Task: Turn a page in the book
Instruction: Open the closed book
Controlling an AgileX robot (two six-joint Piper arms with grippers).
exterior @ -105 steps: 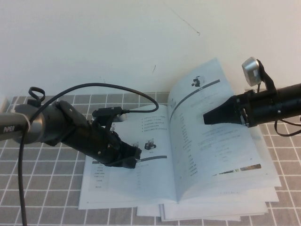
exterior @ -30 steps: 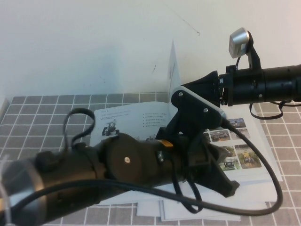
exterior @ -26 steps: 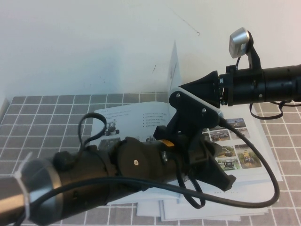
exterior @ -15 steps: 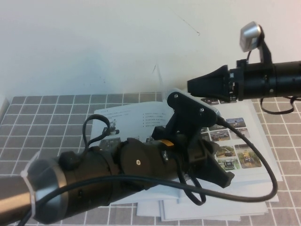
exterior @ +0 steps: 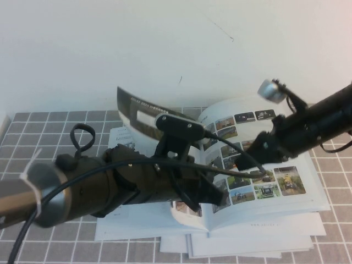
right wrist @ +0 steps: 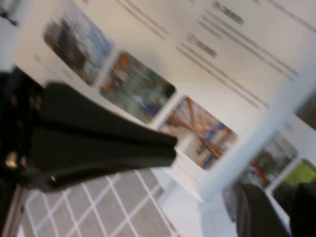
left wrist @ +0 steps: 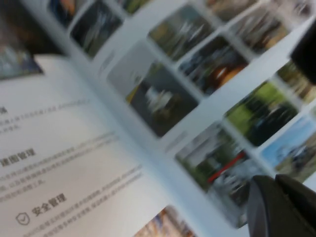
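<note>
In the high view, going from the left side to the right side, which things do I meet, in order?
The left arm's silver sleeve → the page lifted in the air with its dark banner → the left gripper over the book's spine → the right gripper over the photo page → the right wrist camera.

Robot test bench in a lab

A plain white wall (exterior: 137,44) with faint scuffs fills the upper frame; below it a grey grid-patterned mat (exterior: 49,137) covers the table. Two cabled black arms with wrist cameras reach over a printed manual (exterior: 275,181) showing robot photos. There are no household furnishings, only rig and backdrop.
</note>
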